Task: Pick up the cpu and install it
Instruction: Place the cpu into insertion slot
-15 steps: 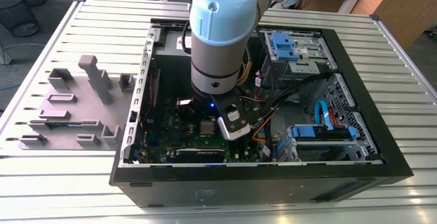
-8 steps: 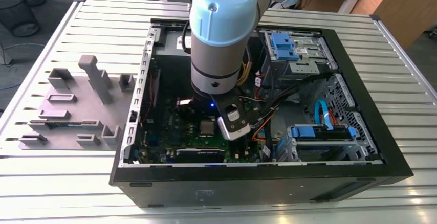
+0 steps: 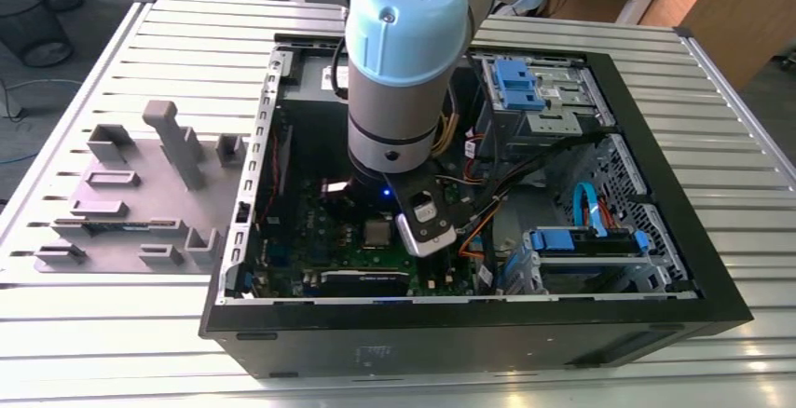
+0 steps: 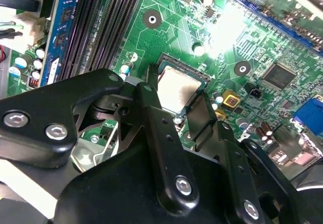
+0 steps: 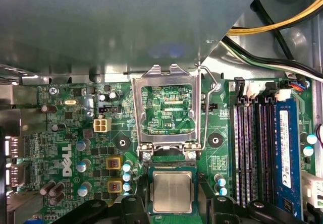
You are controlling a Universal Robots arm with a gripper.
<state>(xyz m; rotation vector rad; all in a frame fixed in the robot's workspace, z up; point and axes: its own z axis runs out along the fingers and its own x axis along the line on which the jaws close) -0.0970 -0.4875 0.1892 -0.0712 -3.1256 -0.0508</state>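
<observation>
**Chip in the socket, arm deep in the case**

A ribbed metal table (image 3: pixel 721 91) carries an open PC case (image 3: pixel 498 343). Grey holder blocks (image 3: pixel 137 203) sit at nine o'clock of it, on the exterior view's left, and a wire bin (image 3: pixel 37 26) stands at eleven. The arm (image 3: pixel 398 73) reaches down into the case. In the first wrist view the green motherboard (image 5: pixel 75 128) bears white lettering (a maker's mark among it), and the socket's hinged frame (image 5: pixel 166 77) lies swung open. The cpu (image 5: pixel 171 191) sits in the socket, straddled by the gripper (image 5: pixel 172 209); whether it clamps the chip I cannot tell.
</observation>
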